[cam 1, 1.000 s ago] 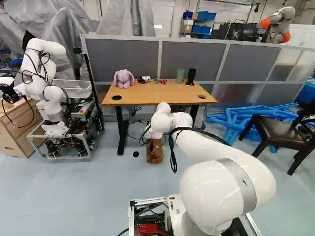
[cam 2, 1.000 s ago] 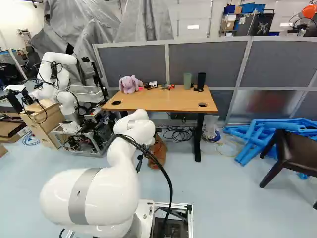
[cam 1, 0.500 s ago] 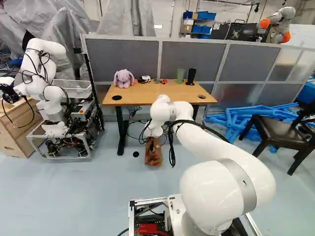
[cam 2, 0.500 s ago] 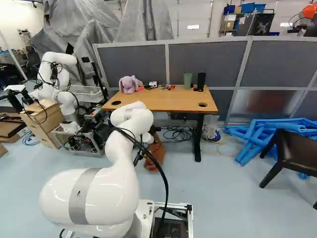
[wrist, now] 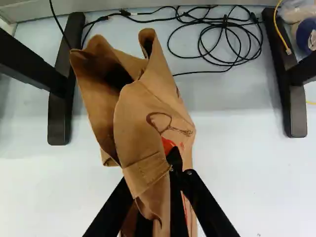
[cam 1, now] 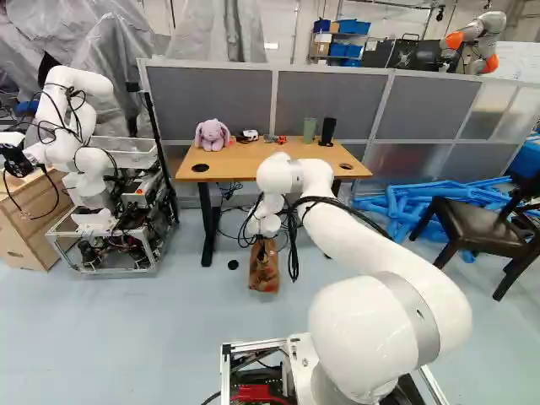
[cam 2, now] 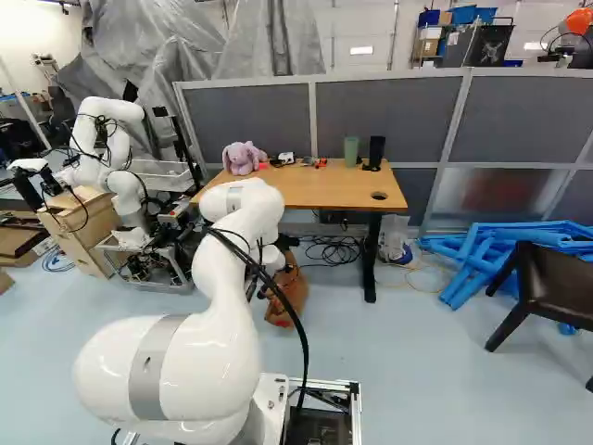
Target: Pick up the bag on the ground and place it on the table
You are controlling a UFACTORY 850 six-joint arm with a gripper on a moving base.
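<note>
Bag (cam 1: 263,268), one, brown, printed, its open top gaping in the wrist view; located low, in front of the table (cam 1: 253,159), between its black legs as the wrist view sees them, tilted in the right base view; contact with the floor (cam 1: 169,325), cannot tell. Gripper (cam 2: 265,290), one, black, fingers clamped on a fold of the bag. On the table: plush rabbit (cam 1: 212,135), lilac; green cup (cam 1: 310,130); black cup (cam 1: 327,131).
</note>
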